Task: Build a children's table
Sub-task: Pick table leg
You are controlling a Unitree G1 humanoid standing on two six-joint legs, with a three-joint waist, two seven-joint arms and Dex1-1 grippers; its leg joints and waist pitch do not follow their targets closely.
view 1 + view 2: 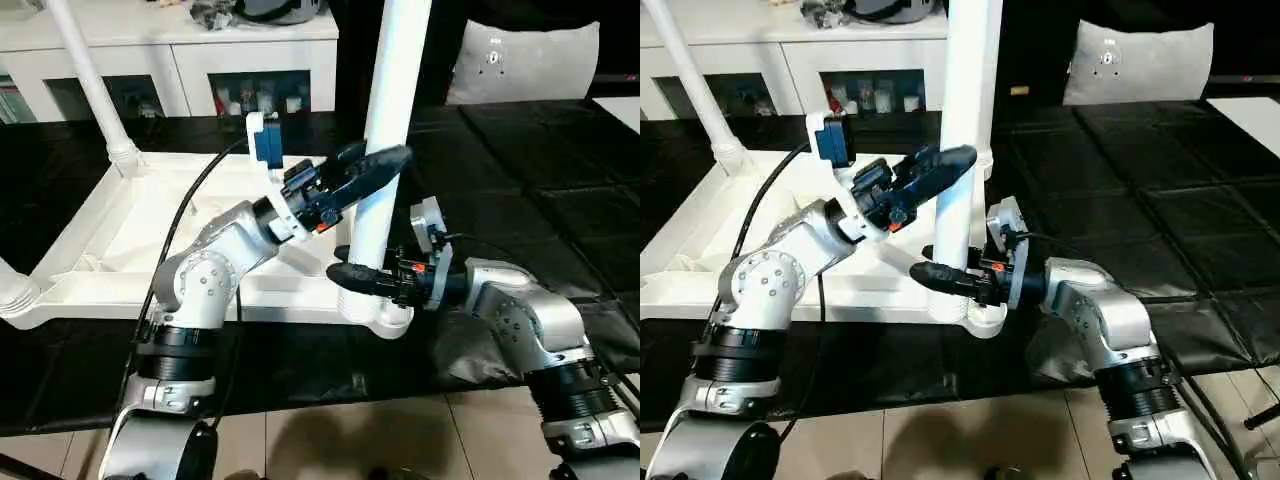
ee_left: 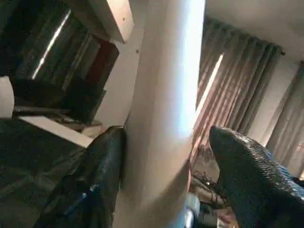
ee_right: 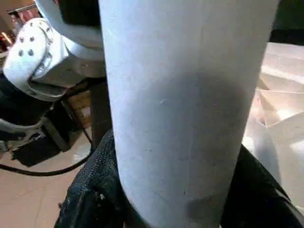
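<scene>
Leg (image 1: 388, 130) upright above near corner socket, right tool (image 1: 362, 277) pinching it, left tool (image 1: 372, 165) spread around it.

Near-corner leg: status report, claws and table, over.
Right claw shut on near-corner leg, low by its socket. Left claw straddles it higher, open. Leg upright above tabletop. Nothing obstructing.

— What stands closest to the lens?
— A white table leg (image 3: 190, 109), upright, with the right gripper (image 3: 178, 199) pinching it, one black finger (image 3: 92, 190) on each side.
— And behind it?
— The ribbed white table top (image 3: 280, 114) on one side, a silver forearm (image 3: 52, 57) on the other.
</scene>
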